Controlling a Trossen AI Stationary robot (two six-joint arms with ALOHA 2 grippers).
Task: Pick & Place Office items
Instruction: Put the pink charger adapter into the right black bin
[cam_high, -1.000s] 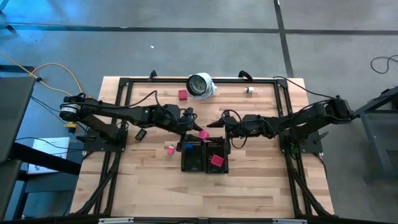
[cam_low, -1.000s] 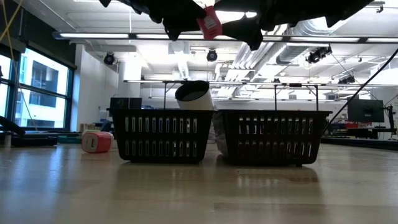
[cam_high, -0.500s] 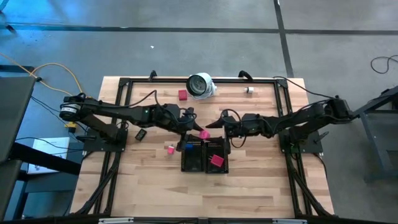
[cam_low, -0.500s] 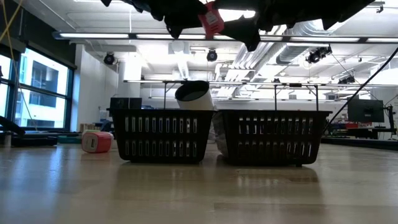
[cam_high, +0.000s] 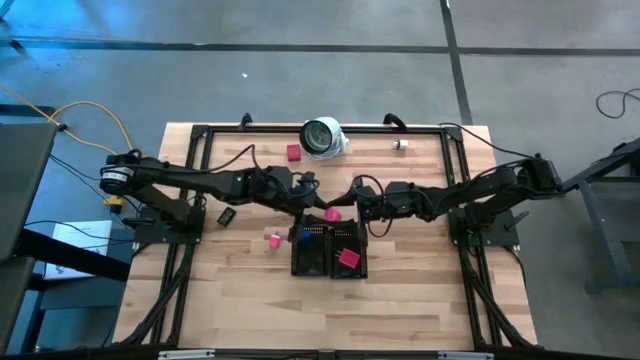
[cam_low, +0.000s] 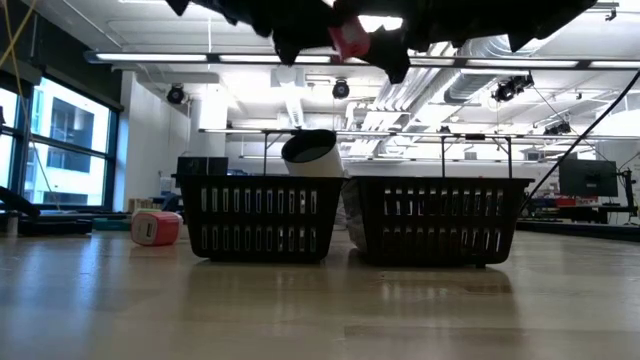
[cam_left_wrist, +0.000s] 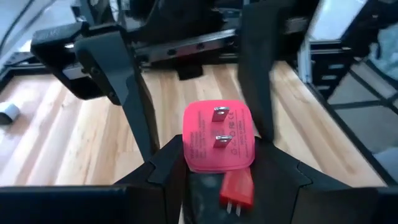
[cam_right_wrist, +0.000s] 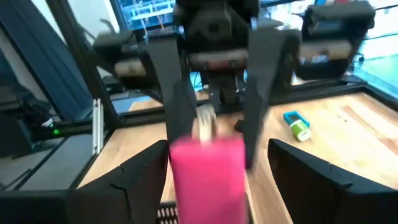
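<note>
Your left gripper (cam_high: 318, 212) and right gripper (cam_high: 345, 209) meet nose to nose above the far edge of the two black trays (cam_high: 329, 250) at mid-table (cam_high: 240, 300). Between them hangs a pink plug (cam_left_wrist: 219, 137), its two metal prongs showing in the left wrist view; the left jaws pinch it from both sides, and a small red piece (cam_left_wrist: 237, 188) shows just beneath it there. Your right jaws are spread wide, one finger on each side of the same plug, apart from it as far as the right wrist view shows. From the low view the plug sits high above the trays, under the dark arms. Another pink piece (cam_high: 347, 257) lies in the right-hand tray. A small pink piece (cam_high: 273, 239) rests on the table just left of the trays, a red one (cam_high: 293, 152) lies far back beside the round white-and-grey object (cam_high: 323, 137), and a small white piece (cam_high: 401, 145) lies to that object's right. A blue-and-green piece (cam_right_wrist: 296, 125) lies on the wood in the right wrist view.
</note>
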